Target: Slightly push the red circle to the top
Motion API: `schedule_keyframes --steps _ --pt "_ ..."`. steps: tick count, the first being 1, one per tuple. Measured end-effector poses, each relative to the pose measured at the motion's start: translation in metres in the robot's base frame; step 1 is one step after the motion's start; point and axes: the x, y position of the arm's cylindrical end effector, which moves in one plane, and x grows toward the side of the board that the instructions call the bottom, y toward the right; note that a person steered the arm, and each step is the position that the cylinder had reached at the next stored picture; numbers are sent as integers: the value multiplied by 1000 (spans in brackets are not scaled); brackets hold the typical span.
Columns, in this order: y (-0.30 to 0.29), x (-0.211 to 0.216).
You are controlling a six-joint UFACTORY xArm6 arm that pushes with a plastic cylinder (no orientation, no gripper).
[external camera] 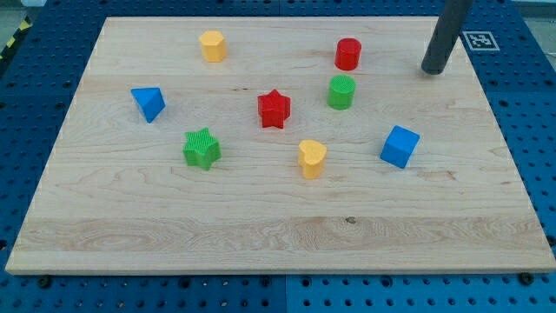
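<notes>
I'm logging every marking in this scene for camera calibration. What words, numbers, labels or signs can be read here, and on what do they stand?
No readable words or numbers anywhere.
A black-and-white square marker lies at the board's top right corner, beside my tip: a pattern, not text.
The blocks and board carry no labels.

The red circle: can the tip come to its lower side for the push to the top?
Probably yes. My tip stands apart at the view's right of the red circle; only the green circle sits close below, leaving a narrow gap.

Bright, even light; sharp focus.
</notes>
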Motion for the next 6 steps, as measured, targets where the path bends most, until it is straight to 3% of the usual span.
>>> schedule_keyframes --steps 1,2,5,6 --pt "-88 1" --pt "-126 -6" --pt "-113 -58" --pt "-82 -65"
